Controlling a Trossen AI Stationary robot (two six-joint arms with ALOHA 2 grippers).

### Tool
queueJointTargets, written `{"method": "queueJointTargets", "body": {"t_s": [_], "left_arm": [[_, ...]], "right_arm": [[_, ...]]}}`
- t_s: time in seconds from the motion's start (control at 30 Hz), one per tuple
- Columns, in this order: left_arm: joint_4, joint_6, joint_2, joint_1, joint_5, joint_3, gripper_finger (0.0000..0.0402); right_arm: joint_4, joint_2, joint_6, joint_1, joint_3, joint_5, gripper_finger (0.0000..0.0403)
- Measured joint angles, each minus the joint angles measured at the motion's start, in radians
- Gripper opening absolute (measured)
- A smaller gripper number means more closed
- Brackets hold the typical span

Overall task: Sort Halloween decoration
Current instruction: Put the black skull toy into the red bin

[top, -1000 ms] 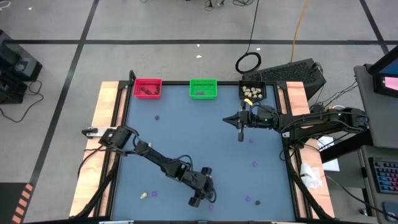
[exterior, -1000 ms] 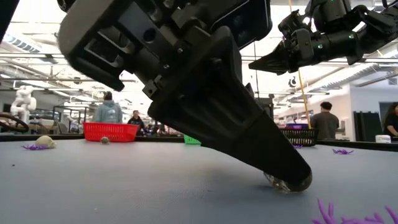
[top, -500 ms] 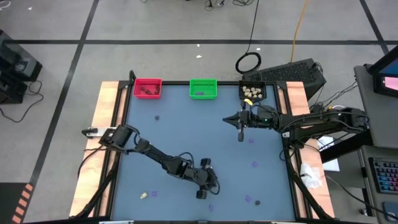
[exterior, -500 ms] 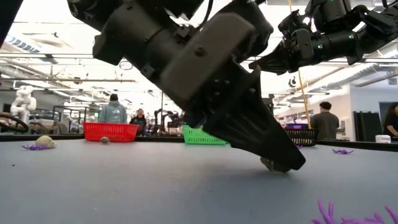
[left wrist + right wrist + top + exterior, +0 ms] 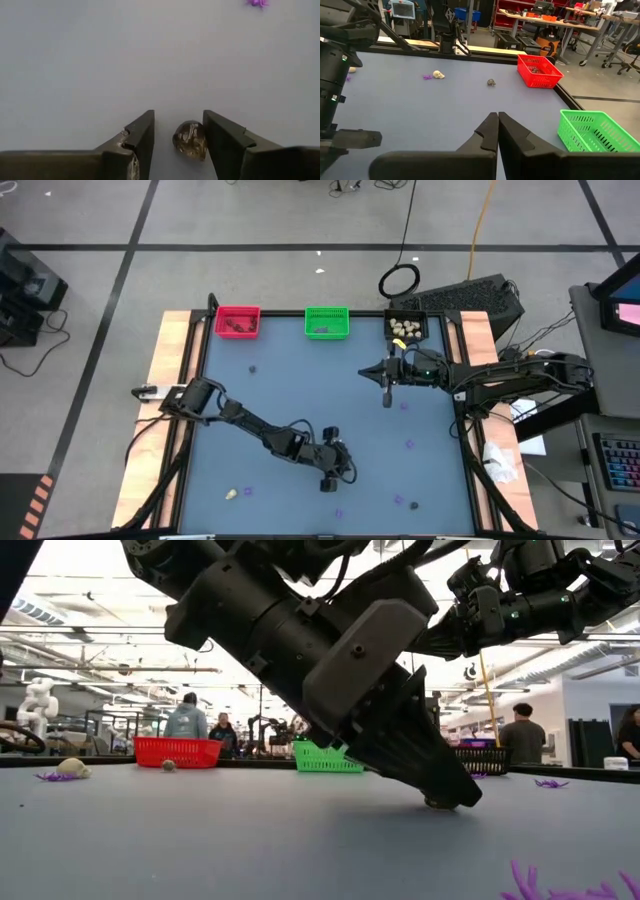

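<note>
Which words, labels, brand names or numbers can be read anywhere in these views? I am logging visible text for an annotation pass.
None can be read.
The red bin, green bin and black bin show no lettering.
The left gripper and right gripper carry no legible marking.
The screen in the room behind the table is too small and blurred to read.

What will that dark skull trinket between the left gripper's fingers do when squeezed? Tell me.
The dark skull trinket looks rounded and lumpy, so it may roll or squirt sideways. Its glossy surface suggests a slippery grip. It sits between the open fingers of the left gripper, nearer one of them, so it will likely shift first.
</note>
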Motion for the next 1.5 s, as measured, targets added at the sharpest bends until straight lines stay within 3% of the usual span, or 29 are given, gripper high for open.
{"method": "queueJointTargets", "body": {"t_s": [0.37, 0.87, 1.07, 1.37, 1.5], "left_arm": [[0.025, -0.021, 0.000, 0.000, -0.020, 0.000, 0.0230], [0.039, 0.026, 0.048, -0.003, -0.010, 0.004, 0.0231], [0.036, 0.028, 0.050, -0.007, -0.015, 0.003, 0.0187], [-0.040, 0.067, 0.011, -0.010, 0.011, 0.001, 0.0068], [-0.134, 0.082, -0.046, -0.008, 0.009, -0.004, 0.0062]], "right_arm": [[0.000, 0.000, 0.000, 0.000, 0.000, 0.000, 0.0000], [-0.002, 0.000, 0.000, 0.000, 0.000, 0.000, 0.0000], [-0.001, 0.000, 0.000, 0.000, 0.000, 0.000, 0.0000], [-0.001, 0.000, 0.000, 0.000, 0.000, 0.000, 0.0000], [-0.003, 0.000, 0.000, 0.000, 0.000, 0.000, 0.0000]]}}
